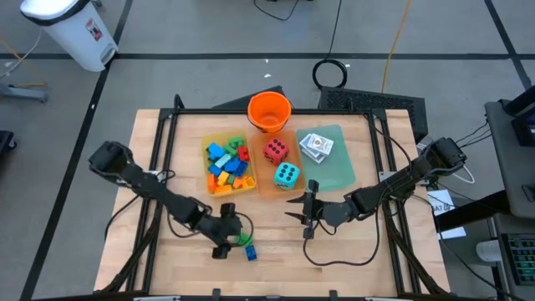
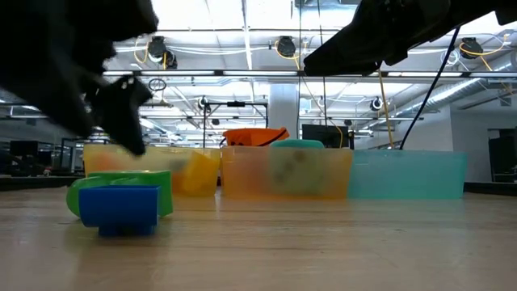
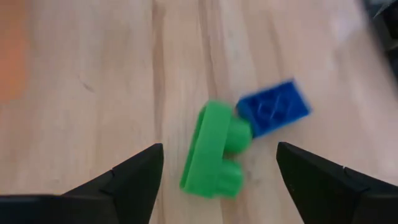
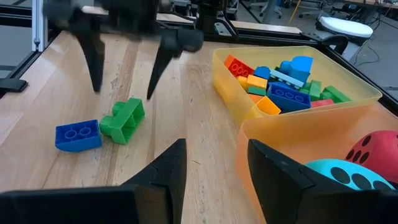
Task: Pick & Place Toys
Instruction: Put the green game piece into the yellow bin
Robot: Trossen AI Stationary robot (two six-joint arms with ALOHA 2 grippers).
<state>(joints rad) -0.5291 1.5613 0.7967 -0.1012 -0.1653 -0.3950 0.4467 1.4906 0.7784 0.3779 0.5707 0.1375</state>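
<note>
Hovering just above two loose bricks on the bare wood, the left gripper (image 1: 227, 242) is seen with its fingers spread wide and nothing held between them; the green brick (image 3: 216, 151) lies tipped on its side directly beneath the gap, and the blue brick (image 3: 273, 107) is found touching it on the side away from the yellow tray (image 1: 206, 147). Both bricks are placed on the table (image 1: 359, 267) well in front of that tray, towards the near edge. The yellow tray is filled with a heap of mixed bricks (image 1: 227, 164); just beside it the orange tray (image 1: 261, 186) is occupied by the red die (image 1: 276, 150) and the teal die (image 1: 287, 176); next again, the green tray (image 1: 344, 171) carries the white card packs (image 1: 316, 145). The orange bucket (image 1: 268, 111) is set behind the trays, touching or nearly touching the orange one. The right gripper (image 1: 307, 211) is held raised in front of the orange tray, close to the teal die, its fingers parted moderately and empty.
</note>
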